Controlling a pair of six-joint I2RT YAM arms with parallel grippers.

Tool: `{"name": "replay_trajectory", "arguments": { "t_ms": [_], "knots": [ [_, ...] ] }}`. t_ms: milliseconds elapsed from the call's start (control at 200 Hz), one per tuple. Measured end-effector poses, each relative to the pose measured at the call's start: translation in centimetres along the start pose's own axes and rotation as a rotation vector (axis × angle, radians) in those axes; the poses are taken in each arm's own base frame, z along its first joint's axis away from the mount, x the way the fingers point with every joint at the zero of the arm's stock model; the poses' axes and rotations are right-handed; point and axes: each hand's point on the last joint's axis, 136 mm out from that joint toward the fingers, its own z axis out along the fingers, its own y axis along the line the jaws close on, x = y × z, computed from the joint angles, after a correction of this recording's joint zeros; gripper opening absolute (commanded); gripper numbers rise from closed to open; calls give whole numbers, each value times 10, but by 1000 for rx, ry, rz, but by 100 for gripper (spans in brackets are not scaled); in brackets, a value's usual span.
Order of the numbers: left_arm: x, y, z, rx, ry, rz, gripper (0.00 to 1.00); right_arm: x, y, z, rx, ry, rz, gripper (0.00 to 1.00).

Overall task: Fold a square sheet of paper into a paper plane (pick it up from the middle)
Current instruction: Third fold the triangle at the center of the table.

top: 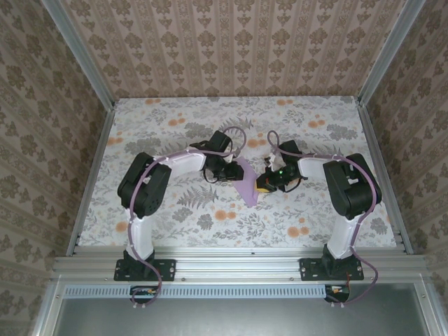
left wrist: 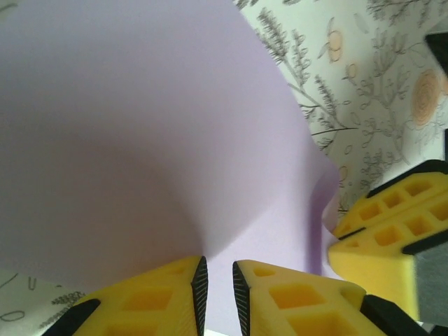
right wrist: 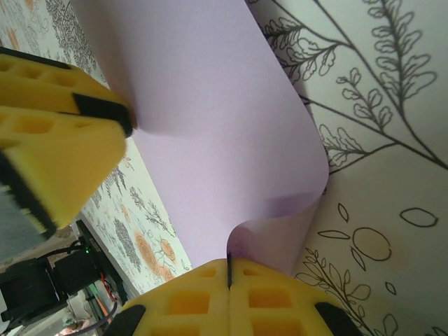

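One square sheet of paper [top: 246, 185], plain lavender, sits near the centre of the workspace and spans the gap between the two end effectors. The sheet is not flat. It bows in a broad curve and puckers where each end effector meets it. In the top view its lower corner points toward the arm bases; whether that corner touches the surface cannot be determined.

Right end effector [right wrist: 229, 271]: the yellow fingers are closed flush against each other and clamped on one edge of the sheet. The paper curls up and away directly from the pinch line.

Left end effector [left wrist: 217, 285]: the black pads stand slightly apart, with a narrow gap visible between them. The sheet runs down into this gap and creases just above one pad. Whether the pads bear on the paper cannot be determined.

The two end effectors face each other from opposite sides of the sheet and are close together. In the left wrist view, the right unit's fingertips meet the far edge of the sheet.

Both arms bend inward from their bases, with elbows out to the sides. The bases are bolted to an aluminium rail [top: 238, 266] at the near edge.

The surface [top: 175, 217] carries a print of grey leaves and orange flowers. Patterned walls [top: 238, 49] enclose it on three sides.
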Motion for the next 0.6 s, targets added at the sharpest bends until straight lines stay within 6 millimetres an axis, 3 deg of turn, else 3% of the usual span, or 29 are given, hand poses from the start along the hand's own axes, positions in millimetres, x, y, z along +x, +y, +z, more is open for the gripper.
{"name": "replay_trajectory", "arguments": {
  "t_ms": [85, 600],
  "knots": [
    [6, 7, 7, -11, 27, -9, 27, 0, 1, 0, 0, 1, -1, 2],
    [3, 7, 6, -6, 24, -1, 27, -3, 23, 7, -13, 8, -57, 2]
  ]
}}
